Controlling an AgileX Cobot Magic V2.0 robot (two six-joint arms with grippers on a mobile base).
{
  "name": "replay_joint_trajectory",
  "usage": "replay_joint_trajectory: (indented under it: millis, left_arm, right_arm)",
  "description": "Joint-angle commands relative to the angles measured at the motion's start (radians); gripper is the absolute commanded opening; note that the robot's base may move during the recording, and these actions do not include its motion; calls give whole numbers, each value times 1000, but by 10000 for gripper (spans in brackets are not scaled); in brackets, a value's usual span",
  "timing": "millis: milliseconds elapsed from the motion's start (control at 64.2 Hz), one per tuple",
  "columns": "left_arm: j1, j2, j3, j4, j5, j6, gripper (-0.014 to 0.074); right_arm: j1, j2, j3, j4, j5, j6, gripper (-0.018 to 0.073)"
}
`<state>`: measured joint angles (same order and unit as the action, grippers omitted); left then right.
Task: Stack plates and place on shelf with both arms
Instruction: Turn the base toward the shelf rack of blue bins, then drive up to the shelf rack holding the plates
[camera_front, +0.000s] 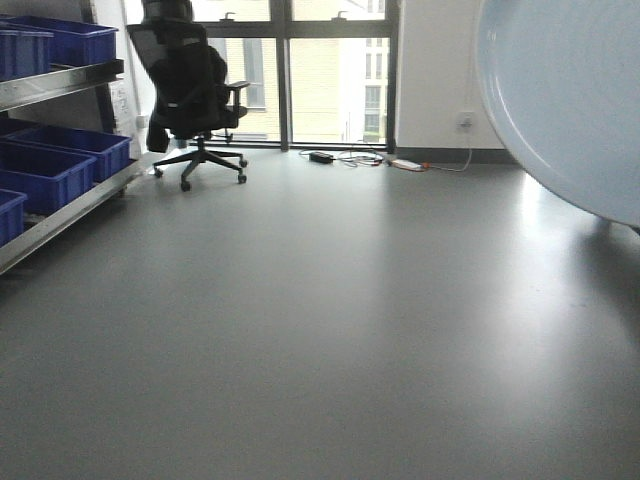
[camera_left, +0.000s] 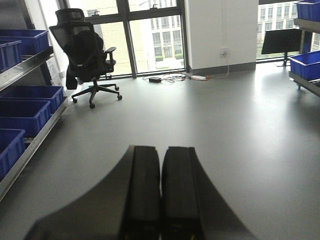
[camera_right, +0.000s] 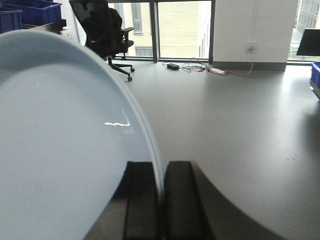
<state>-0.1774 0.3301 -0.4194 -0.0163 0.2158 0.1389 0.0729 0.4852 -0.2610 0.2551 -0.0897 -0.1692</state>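
My right gripper is shut on the rim of a pale blue-white plate, held tilted on edge and filling the left of the right wrist view. The same plate shows at the top right of the front view. I see one plate only; whether a second lies with it I cannot tell. My left gripper is shut and empty, pointing over the floor. The steel shelf with blue crates stands at the left; it also shows in the left wrist view.
A black office chair stands by the window at the back left. Cables and a power strip lie on the grey floor near the wall. Another rack with blue crates stands at the right in the left wrist view.
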Motion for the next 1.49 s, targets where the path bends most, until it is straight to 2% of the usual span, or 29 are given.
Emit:
replay_joint_trajectory:
  millis: [0,1479]
  left_arm:
    - [-1,9,-38,-3,-79,-3,83]
    - [-1,9,-38,-3,-79,-3,83]
  right_arm:
    - [-5,3,-30,3,-101,-6,57]
    - [-5,3,-30,3,-101,-6,57]
